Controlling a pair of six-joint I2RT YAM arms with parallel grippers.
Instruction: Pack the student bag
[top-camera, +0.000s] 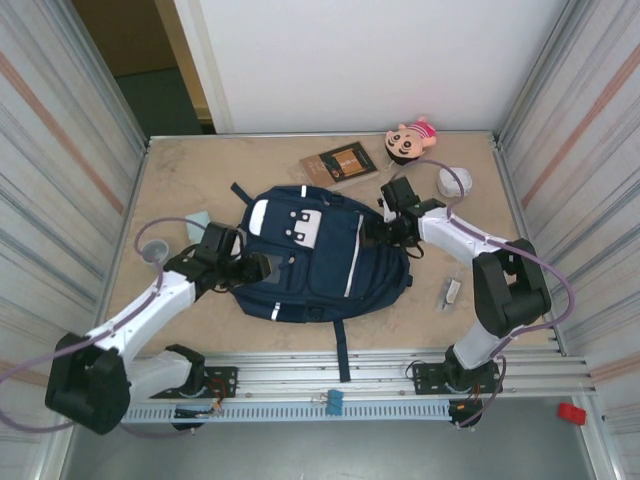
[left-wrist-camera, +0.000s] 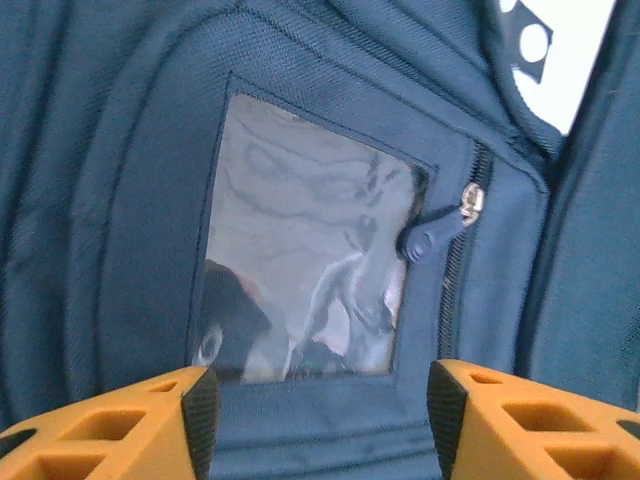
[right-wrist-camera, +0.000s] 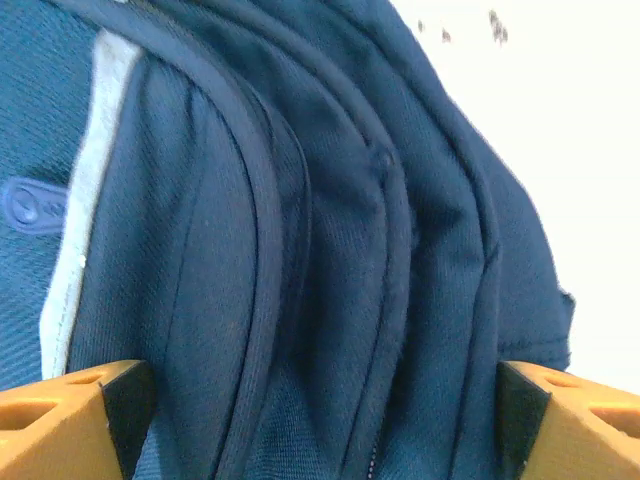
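The navy woven student bag (top-camera: 320, 255) lies in the middle of the table (top-camera: 185, 180). The left gripper (left-wrist-camera: 318, 410), jaws spread, faces its glossy clear window pocket (left-wrist-camera: 300, 250). The right gripper (right-wrist-camera: 320, 410), spread wide, straddles its rounded, piped side folds.

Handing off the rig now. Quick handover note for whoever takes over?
Left end effector: jaws apart, at the clear-window pocket on the side of the student bag; no grip visible.
Right end effector: jaws wide, straddling the bag's opposite edge; nothing clamped.
Bag lies flat mid-table, front up; zipper beside the window looks closed.
Done: nothing visibly packed; book and plush doll lie on the table beyond the bag.
Left: open the bag, load items, close it.
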